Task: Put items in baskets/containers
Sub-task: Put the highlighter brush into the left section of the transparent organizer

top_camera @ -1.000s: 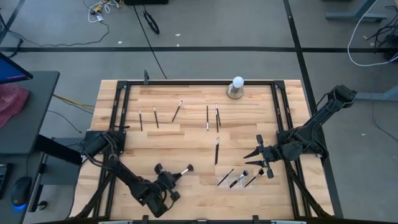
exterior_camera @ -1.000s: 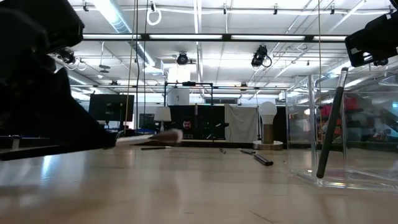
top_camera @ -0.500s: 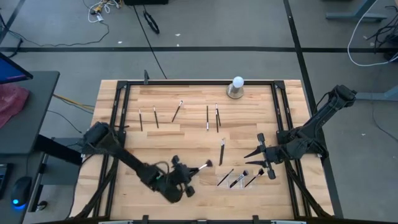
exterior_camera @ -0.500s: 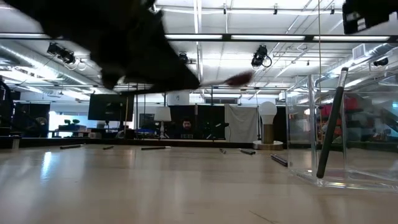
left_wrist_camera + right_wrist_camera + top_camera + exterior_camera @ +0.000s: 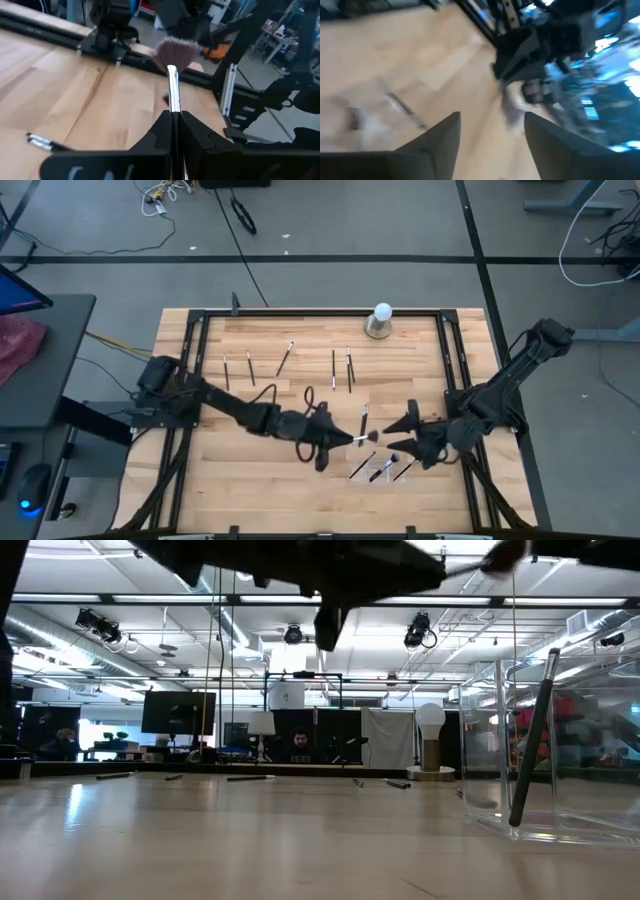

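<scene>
The left pincer is clenched on a fan-tipped makeup brush, holding it in the air just beside the clear tray, pointing it toward the right pincer. That pincer is released, its fingers spread, near the tray. Three brushes lie in the tray; others rest on the tabletop toward the white bulb.

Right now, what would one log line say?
left gripper: shut on fan brush | right gripper: open | tray: holds brushes

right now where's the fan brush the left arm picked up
In the high view the fan brush is clamped in the left gripper at mid-table, just behind the clear tray and facing the open right gripper.
</scene>
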You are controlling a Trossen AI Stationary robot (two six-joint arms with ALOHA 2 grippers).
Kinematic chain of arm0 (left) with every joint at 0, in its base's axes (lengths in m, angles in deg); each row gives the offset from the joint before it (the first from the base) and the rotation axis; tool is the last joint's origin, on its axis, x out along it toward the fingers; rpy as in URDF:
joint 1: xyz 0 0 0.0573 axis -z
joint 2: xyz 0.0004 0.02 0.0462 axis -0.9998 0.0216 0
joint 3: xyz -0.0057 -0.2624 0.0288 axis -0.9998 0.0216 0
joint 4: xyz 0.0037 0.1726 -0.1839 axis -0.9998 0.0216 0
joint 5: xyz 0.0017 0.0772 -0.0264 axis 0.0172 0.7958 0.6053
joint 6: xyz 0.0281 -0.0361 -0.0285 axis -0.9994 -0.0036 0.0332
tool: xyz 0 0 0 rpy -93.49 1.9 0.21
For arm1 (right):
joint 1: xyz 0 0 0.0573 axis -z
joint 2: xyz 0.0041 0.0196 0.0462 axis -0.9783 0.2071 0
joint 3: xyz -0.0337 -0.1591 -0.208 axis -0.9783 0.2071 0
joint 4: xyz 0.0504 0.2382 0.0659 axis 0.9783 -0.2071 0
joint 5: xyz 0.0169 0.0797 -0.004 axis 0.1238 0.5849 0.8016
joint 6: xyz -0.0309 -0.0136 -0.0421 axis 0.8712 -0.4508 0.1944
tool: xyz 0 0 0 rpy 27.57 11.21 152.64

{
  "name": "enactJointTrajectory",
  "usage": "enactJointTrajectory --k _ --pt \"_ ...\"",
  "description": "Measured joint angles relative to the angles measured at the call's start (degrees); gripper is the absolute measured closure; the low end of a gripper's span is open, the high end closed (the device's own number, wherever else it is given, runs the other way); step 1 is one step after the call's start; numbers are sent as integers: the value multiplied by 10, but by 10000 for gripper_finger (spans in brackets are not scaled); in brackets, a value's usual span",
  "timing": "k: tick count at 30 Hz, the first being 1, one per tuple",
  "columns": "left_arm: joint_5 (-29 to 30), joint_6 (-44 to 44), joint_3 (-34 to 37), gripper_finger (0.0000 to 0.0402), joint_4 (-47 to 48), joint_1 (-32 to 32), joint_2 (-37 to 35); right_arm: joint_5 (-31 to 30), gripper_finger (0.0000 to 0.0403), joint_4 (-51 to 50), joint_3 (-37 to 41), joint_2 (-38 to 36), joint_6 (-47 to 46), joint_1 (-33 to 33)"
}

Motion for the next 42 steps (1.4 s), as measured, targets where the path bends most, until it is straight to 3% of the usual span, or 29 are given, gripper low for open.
enactJointTrajectory --k 3,9,19,27,30,36,42 --pt "-24 1 0 379 -2 -15 0 -50 171 69 0 44 76 0" --pt "-27 -2 0 382 -2 -20 0 -55 193 155 0 101 173 9" --pt "-28 -2 0 377 -2 -20 0 -37 273 165 0 125 177 61" --pt "-27 -2 0 371 1 -20 1 -11 388 155 0 125 130 70" --pt "-25 -2 0 367 -1 -19 1 -10 393 154 -1 125 111 70" --pt "-22 -3 0 305 -18 -23 1 9 399 -59 -82 120 16 70" --pt "-23 -8 0 211 36 -34 -16 121 401 -282 -192 120 -70 70"
